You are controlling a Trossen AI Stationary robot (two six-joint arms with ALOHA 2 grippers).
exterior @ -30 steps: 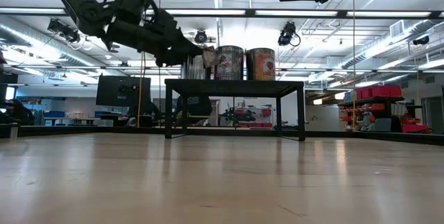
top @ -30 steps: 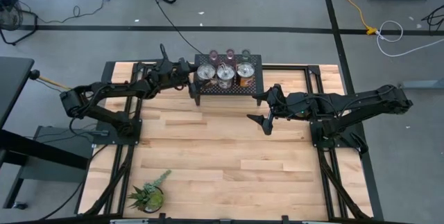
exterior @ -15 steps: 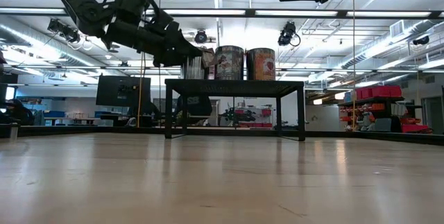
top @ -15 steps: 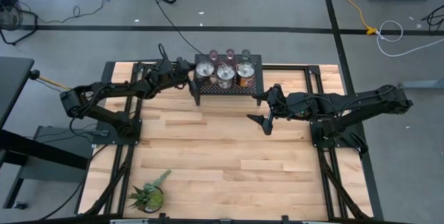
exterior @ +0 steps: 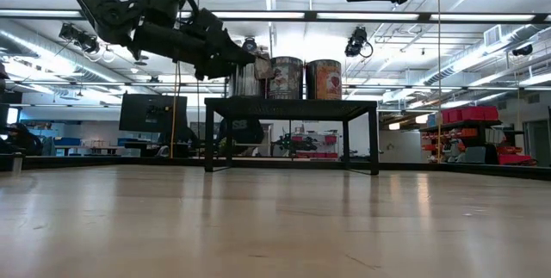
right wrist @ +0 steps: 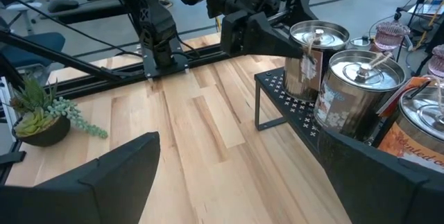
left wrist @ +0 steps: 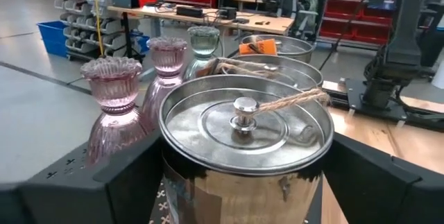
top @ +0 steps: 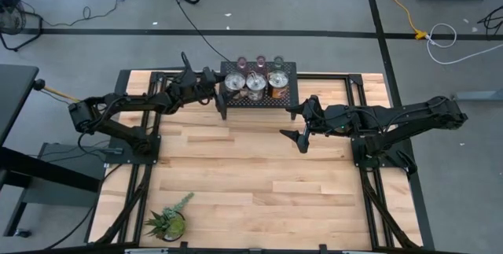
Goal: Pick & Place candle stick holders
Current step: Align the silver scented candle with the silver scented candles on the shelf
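High view: left gripper closed on a silvery holder at the rack

A potted plant (top: pixel 167 223) was seen near the table's (top: pixel 251 183) front left corner. Over the table's middle right, the right gripper (top: pixel 299 125) was held with fingers spread, nothing between them. At the far edge, a black mesh rack (top: pixel 259 101) carried the candle stick holders. The left gripper (top: pixel 223 84) was clamped around the leftmost silvery holder (left wrist: pixel 243 141) at the rack's left end, just above the rack top. The middle silvery holder (top: pixel 255 86) and coppery holder (top: pixel 277 83) were stood beside it. Three tinted cups (left wrist: pixel 114 106) were lined along the rack's far edge.
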